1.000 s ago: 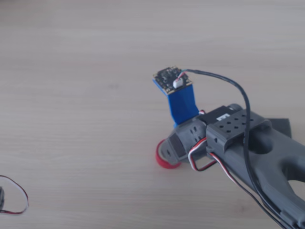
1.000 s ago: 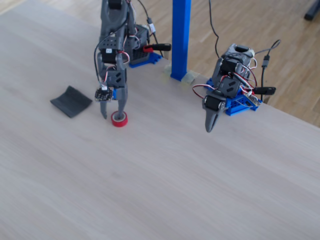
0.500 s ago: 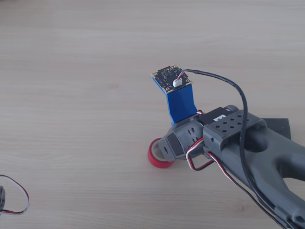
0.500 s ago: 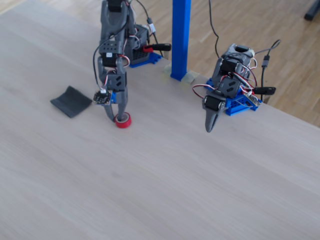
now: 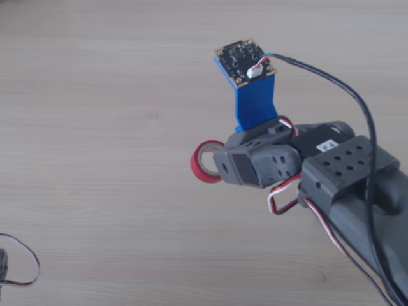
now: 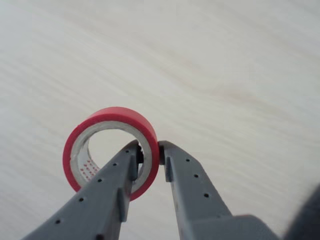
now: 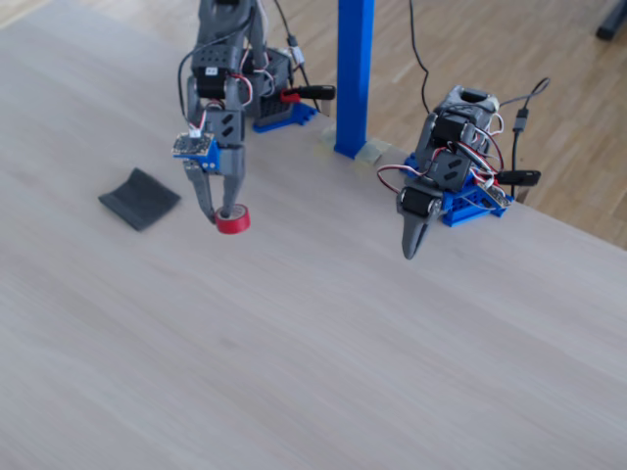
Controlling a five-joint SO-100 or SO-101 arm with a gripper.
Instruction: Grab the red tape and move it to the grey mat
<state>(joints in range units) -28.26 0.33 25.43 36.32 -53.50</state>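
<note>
The red tape (image 6: 115, 116) is a small roll with a whitish core. My gripper (image 6: 149, 147) is shut on the roll's wall, with one grey finger inside the ring and the other outside. In the other view the tape (image 5: 203, 167) sticks out at the tip of the gripper (image 5: 215, 166). In the fixed view the gripper (image 7: 220, 213) points down with the tape (image 7: 233, 222) at its tip, just above or on the table; I cannot tell which. The dark grey mat (image 7: 139, 199) lies flat on the table to the left of the tape, a short way apart.
A second arm (image 7: 431, 186) stands folded on a blue base at the right, near the table's far edge. A blue post (image 7: 353, 73) stands behind. A thin red-and-black wire loop (image 5: 19, 261) lies at the lower left in the other view.
</note>
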